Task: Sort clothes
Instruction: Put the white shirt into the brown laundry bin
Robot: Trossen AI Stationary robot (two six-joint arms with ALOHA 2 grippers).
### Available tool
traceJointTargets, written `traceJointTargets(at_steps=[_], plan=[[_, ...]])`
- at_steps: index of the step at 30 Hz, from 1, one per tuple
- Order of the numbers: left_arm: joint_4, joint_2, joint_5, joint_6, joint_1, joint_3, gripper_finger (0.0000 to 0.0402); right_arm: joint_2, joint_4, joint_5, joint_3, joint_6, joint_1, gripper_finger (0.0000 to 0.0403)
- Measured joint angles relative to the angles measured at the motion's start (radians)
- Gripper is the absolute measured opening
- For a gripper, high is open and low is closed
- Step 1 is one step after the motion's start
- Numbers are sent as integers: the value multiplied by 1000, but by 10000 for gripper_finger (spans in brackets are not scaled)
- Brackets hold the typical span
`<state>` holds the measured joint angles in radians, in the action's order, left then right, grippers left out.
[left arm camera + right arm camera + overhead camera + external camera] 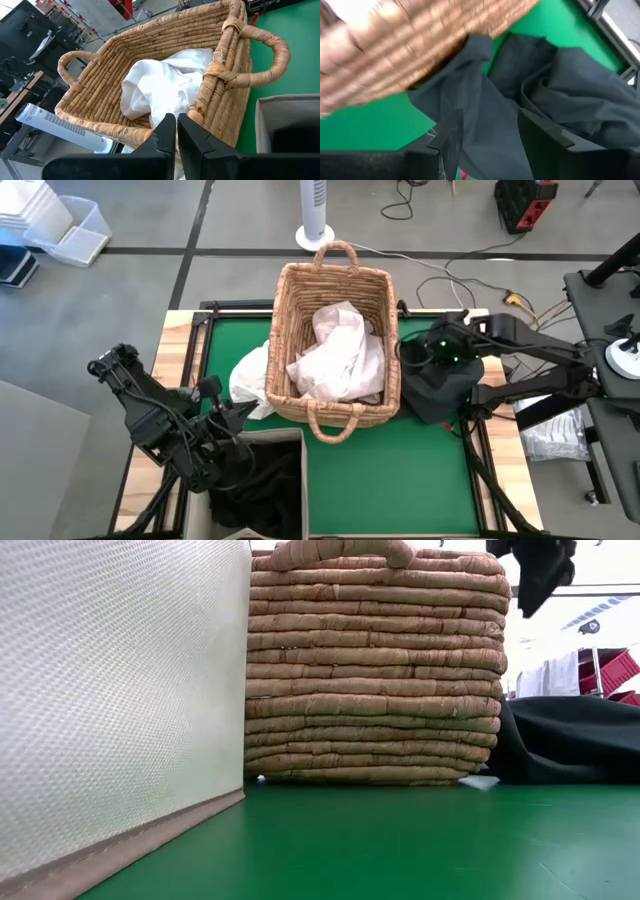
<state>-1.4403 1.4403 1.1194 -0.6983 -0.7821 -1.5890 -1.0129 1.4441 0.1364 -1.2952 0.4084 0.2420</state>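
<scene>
Lying below parted right fingers (451, 135): dark garment (495, 125)

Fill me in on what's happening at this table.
A two-armed robot is sorting clothes by colour. The right tool is at the right side of the wicker basket, its jaws parted over a dark garment piled on the green table beside the basket. White garments lie in the basket, and one on the table by its left wall. The left tool is shut and empty near the basket's front-left corner, above a beige bin holding dark fabric.
</scene>
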Motion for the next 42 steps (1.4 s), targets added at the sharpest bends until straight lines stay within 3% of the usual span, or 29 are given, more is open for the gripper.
traceJointTargets(at_steps=[11,24,32,36,42], plan=[[0,0,0,0,0,0,0,88,-22,-5,241,0,0,184],[1,0,95,18,2,0,0,184,-142,-2,374,39,0,183],[0,-2,-70,66,125,0,0,228,-264,178,341,-48,0,183],[-2,-14,-167,147,187,0,0,234,-359,183,327,-110,0,182],[-3,-83,-235,200,239,5,0,234,-499,180,337,-204,0,183]])
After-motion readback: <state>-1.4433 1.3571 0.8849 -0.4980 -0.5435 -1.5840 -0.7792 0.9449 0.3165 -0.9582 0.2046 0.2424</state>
